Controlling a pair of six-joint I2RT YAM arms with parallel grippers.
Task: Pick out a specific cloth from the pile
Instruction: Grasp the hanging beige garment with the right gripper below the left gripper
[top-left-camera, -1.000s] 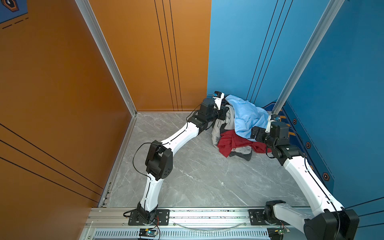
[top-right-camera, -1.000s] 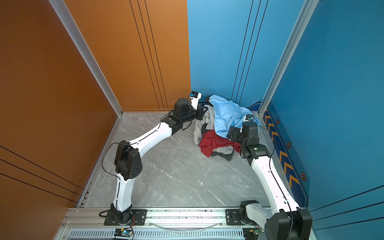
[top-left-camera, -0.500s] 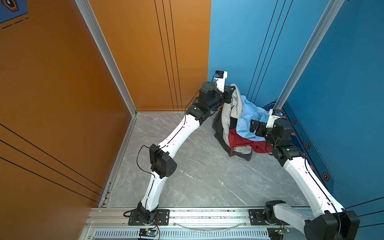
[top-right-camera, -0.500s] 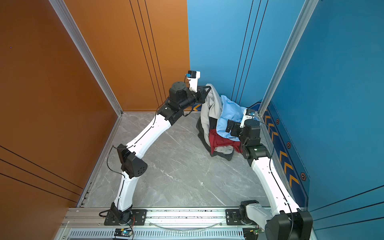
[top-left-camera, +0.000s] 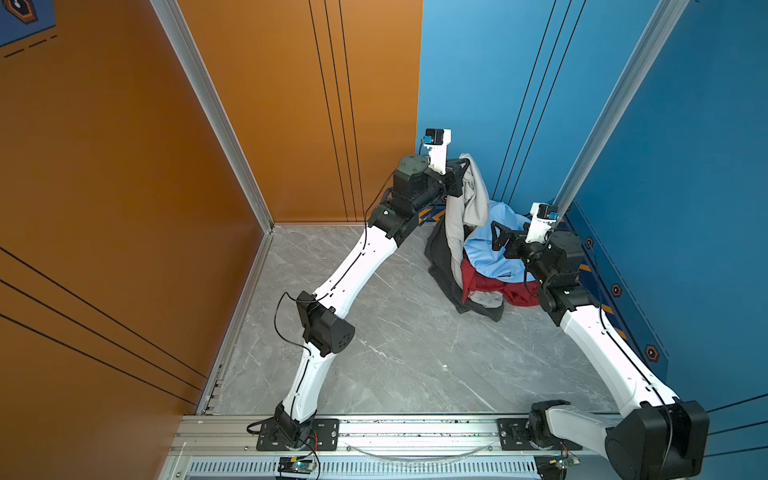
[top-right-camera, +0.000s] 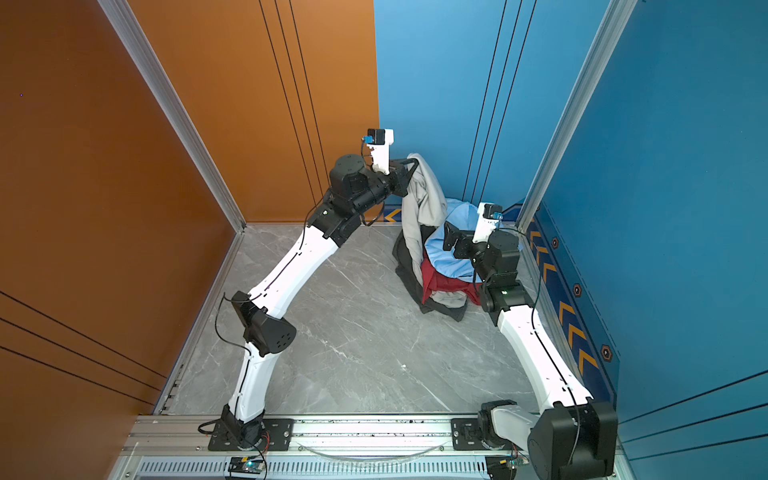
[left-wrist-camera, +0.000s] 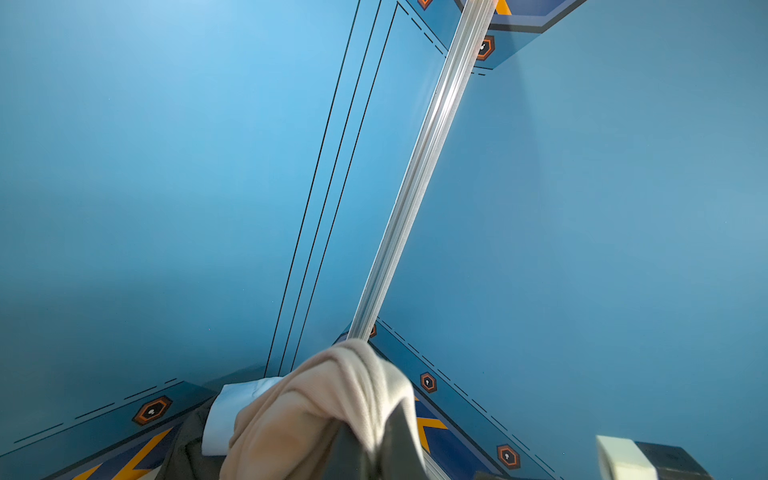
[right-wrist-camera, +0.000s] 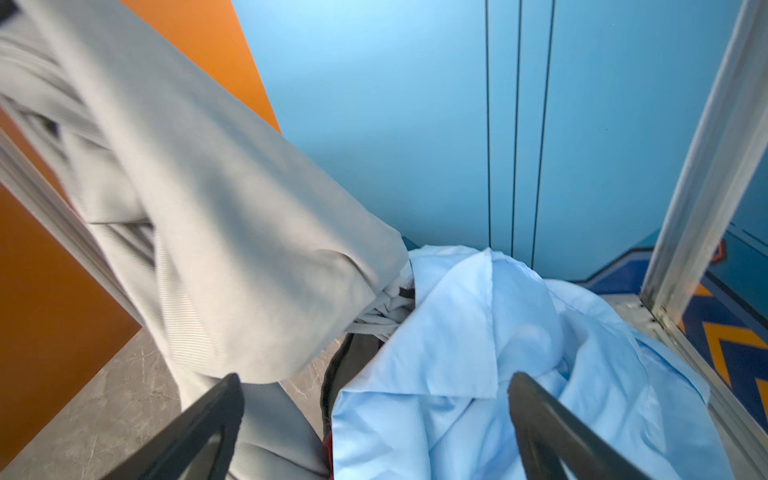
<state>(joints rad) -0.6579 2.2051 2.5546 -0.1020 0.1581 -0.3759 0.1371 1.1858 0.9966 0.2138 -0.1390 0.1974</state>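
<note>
The large, plain, light grey-beige soft cloth (top-left-camera: 471, 199) hung from the left end effector (top-left-camera: 462, 172). Its jaws were pressed fully together on a bunched fold at the garment's top edge. In the left wrist view that fold bulged out past the black fingers (left-wrist-camera: 399, 436) as a rounded, creamy, matte knot of fabric. Below this end effector the cloth dropped in long, loose drapes, and its lower end lay in the heaped pile (top-left-camera: 486, 274) of mixed garments.

In the right wrist view its surface looked finely ribbed, though blur made the weave hard to judge. Thin, flat cords (right-wrist-camera: 372, 328) of the same pale colour emerged where it met the pile.

The right end effector (top-left-camera: 498, 239) had its jaws spread wide and gripped nothing. It hovered just above the crumpled, smooth, light blue woven shirt (top-left-camera: 484, 257), whose pointed collar lay between the two black, tapering fingers. The hanging cloth passed just beside one finger.

Under the shirt, below this end effector, sat a dark red garment (top-left-camera: 505, 286) in soft folds. A dark charcoal-grey garment (top-left-camera: 442, 266) curved around the pile's outer edge. It rested on the grey, marble-veined bench (top-left-camera: 395, 332).
</note>
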